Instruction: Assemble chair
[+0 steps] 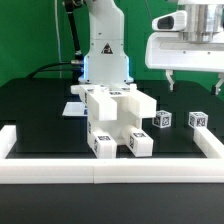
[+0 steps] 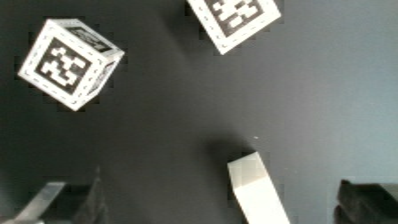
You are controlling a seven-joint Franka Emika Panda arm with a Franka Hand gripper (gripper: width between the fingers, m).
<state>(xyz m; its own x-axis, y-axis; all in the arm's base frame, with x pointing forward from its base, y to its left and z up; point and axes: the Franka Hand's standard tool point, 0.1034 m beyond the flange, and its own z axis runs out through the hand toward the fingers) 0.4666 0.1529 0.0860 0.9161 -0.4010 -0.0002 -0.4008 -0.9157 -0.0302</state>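
The partly built chair [image 1: 115,122] stands in the middle of the black table, a blocky white stack with tagged legs toward the front. Two small tagged white chair parts lie to its right in the exterior view, one nearer [image 1: 163,120] and one farther right [image 1: 197,120]. They also show in the wrist view, one [image 2: 71,62] beside the other [image 2: 235,20]. My gripper [image 1: 193,82] hangs high above these two parts, open and empty. In the wrist view its dark fingertips [image 2: 370,200] sit wide apart around the gripper's middle [image 2: 214,205].
A long white border rail [image 1: 110,160] runs along the table's front and up both sides. The robot base [image 1: 105,55] stands behind the chair, with the marker board [image 1: 73,108] at its foot. A narrow white strip [image 2: 258,188] shows between the fingers in the wrist view.
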